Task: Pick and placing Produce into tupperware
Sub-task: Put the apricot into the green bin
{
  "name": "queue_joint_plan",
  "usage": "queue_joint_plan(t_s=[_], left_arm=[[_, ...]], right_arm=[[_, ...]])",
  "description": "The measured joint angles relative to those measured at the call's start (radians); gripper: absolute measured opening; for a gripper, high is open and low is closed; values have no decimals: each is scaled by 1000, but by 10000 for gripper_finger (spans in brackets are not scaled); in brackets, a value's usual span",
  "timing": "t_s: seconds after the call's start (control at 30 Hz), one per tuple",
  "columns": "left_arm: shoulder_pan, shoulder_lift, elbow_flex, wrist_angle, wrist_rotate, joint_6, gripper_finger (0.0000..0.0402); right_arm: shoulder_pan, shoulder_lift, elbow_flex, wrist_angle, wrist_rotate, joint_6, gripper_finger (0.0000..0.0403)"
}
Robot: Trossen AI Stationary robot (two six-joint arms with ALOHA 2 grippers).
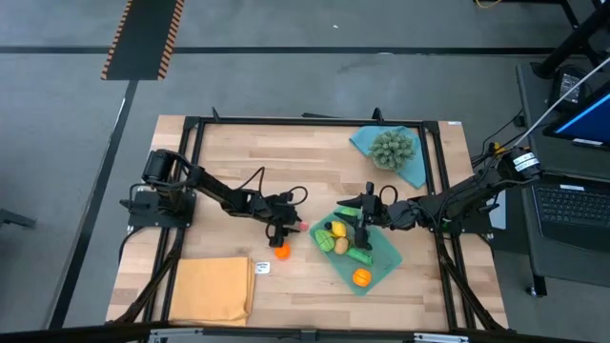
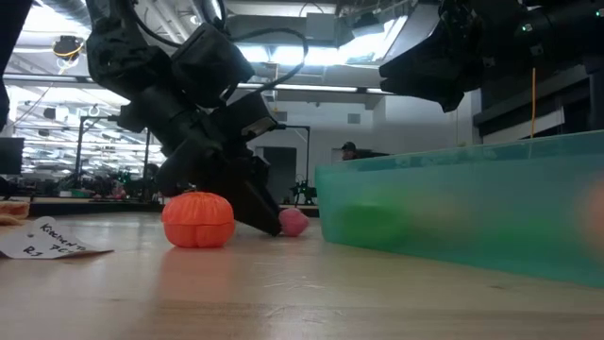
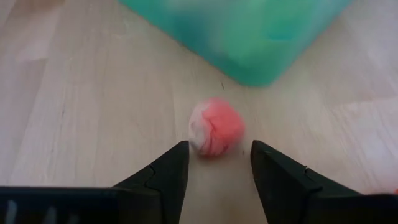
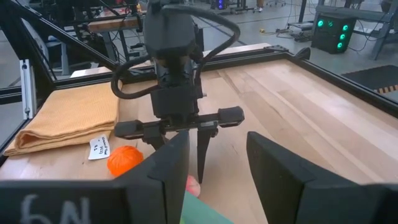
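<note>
The teal tupperware (image 1: pixel 383 253) sits right of the table's centre and holds yellow, green and orange produce. A pink-red piece (image 3: pixel 216 126) lies on the wood just off the container's left corner. It also shows in the high view (image 1: pixel 303 227) and the low view (image 2: pixel 293 222). My left gripper (image 3: pixel 217 152) is low at the table and open, its fingertips either side of the near face of the pink piece without clearly touching it. An orange pumpkin-like piece (image 1: pixel 281 252) rests on the table nearer the front edge. My right gripper (image 1: pixel 362 215) hovers open over the container's far-left part.
A spiky grey-green ball (image 1: pixel 393 148) sits on a blue cloth at the far right. A folded orange-yellow cloth (image 1: pixel 212 289) lies at the near left, with a small paper label (image 1: pixel 262 268) beside it. Black frame rails (image 1: pixel 191 171) border the table. Bare wood lies across the far middle.
</note>
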Motion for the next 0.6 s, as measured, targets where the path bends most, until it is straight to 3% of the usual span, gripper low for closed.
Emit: queue_joint_plan(t_s=[0.6], left_arm=[[2,8,1,30,-54,-26,165]], right_arm=[[0,0,0,6,0,0,163]])
